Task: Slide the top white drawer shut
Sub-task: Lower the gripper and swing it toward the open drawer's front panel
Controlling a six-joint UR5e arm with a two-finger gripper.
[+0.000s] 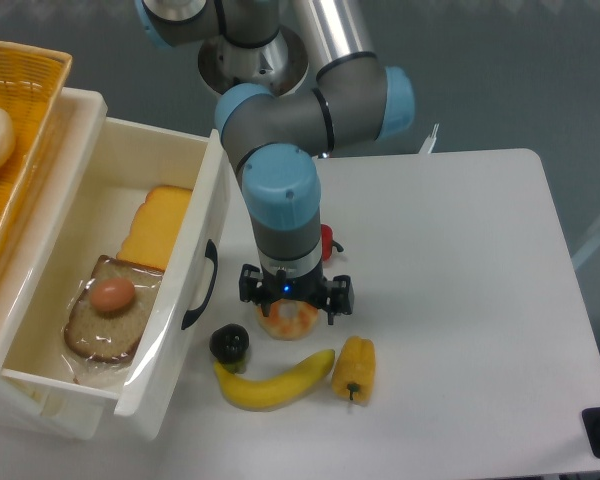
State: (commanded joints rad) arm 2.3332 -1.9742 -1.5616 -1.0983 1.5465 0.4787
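Claw (pixel 296 301): fingers spread apart, gripping nothing, poised directly over the donut (pixel 288 318) near the desk's (pixel 460 300) left edge. Top white drawer (pixel 130 290): pulled out at the desk's left edge, black handle (pixel 201 285) facing the claw, apart from it. Inside the drawer: bread slice with egg (pixel 108 315). In front of the claw: banana (pixel 272 380), yellow pepper (pixel 354 367).

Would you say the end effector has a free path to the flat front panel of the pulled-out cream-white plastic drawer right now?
Probably yes. The end effector hovers over the table just right of the cream-white plastic drawer, and only bare tabletop lies between them; the small black round object sits lower, out of line.
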